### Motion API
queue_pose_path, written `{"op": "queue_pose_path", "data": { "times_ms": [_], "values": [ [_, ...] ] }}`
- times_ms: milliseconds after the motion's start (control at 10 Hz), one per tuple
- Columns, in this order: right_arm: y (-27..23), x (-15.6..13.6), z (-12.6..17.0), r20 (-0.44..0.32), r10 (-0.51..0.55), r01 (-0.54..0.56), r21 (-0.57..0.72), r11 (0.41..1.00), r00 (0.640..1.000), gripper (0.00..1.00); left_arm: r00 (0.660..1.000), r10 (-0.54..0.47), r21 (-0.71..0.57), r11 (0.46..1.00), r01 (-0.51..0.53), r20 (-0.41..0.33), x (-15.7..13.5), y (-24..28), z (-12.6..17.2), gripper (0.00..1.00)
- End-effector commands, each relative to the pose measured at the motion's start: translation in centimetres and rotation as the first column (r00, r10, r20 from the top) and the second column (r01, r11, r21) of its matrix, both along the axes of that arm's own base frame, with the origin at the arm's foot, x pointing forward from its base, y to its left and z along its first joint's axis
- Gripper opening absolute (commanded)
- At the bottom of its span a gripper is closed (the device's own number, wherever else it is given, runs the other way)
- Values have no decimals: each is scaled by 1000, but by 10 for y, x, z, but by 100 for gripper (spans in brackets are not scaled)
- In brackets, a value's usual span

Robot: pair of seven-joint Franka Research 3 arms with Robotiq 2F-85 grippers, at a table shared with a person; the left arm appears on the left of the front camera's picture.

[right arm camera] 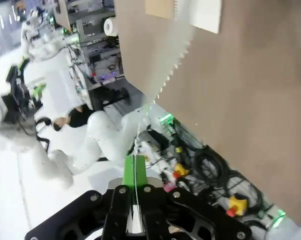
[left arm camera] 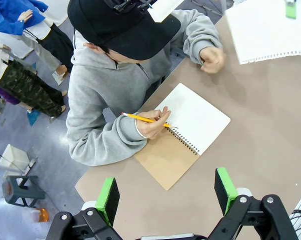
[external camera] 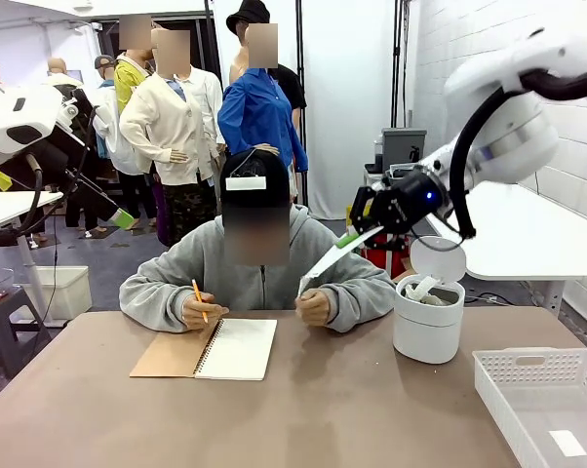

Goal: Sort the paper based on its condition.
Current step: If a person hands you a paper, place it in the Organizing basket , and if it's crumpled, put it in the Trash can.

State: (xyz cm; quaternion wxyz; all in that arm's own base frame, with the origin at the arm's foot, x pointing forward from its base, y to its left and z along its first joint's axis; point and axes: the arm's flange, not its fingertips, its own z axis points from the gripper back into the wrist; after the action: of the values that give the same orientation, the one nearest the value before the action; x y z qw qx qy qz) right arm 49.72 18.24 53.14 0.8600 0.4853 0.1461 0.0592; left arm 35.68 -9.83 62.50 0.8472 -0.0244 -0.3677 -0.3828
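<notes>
Past the right end effector (right arm camera: pixel 134 167), the gripped sheet (right arm camera: pixel 150 50) is blurred, its top cut off. Below it, the tray (external camera: pixel 528 357) runs off-frame; the bin (external camera: pixel 428 336) half hides its contents.

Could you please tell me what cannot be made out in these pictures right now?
- Front view: the bin wall hides most of the crumpled paper inside.
- Front view: the basket is cut off by the right and bottom edges.
- Right wrist view: the sheet in the right hand is edge-on and blurred; any writing cannot be told.
</notes>
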Motion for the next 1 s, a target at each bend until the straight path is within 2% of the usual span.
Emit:
{"op": "queue_pose_path", "data": {
  "times_ms": [0, 200, 300, 400, 500, 600, 700, 900],
  "values": [
    [-4, -36, 43, 212, 96, -82, -77, 994, 972, 0, 1000, 2, -1, 1000, -2, 0, 0, 1, 0, 100],
    [-15, -77, 85, 402, 185, -92, -242, 966, 897, 0, 1000, 2, -1, 1000, -2, 0, 0, 1, 0, 100],
    [-26, -99, 97, 449, 248, -97, -332, 938, 859, 0, 1000, 2, -1, 1000, -2, 0, 0, 1, 0, 100],
    [-37, -115, 102, 485, 263, -58, -397, 916, 834, 0, 1000, 2, -1, 1000, -2, 0, 0, 1, 0, 100],
    [-51, -128, 101, 480, 260, -18, -452, 892, 838, 0, 1000, 2, -1, 1000, -2, 0, 0, 1, 0, 100],
    [-68, -141, 95, 508, 251, 51, -509, 859, 824, 0, 1000, 2, -1, 1000, -2, 0, 0, 1, 0, 100],
    [-85, -153, 86, 495, 213, 114, -550, 827, 843, 0, 1000, 2, -1, 1000, -2, 0, 0, 1, 0, 100],
    [-122, -168, 53, 525, 152, 225, -585, 779, 837, 0, 1000, 2, -1, 1000, -2, 0, 0, 1, 0, 100]
  ]
}}
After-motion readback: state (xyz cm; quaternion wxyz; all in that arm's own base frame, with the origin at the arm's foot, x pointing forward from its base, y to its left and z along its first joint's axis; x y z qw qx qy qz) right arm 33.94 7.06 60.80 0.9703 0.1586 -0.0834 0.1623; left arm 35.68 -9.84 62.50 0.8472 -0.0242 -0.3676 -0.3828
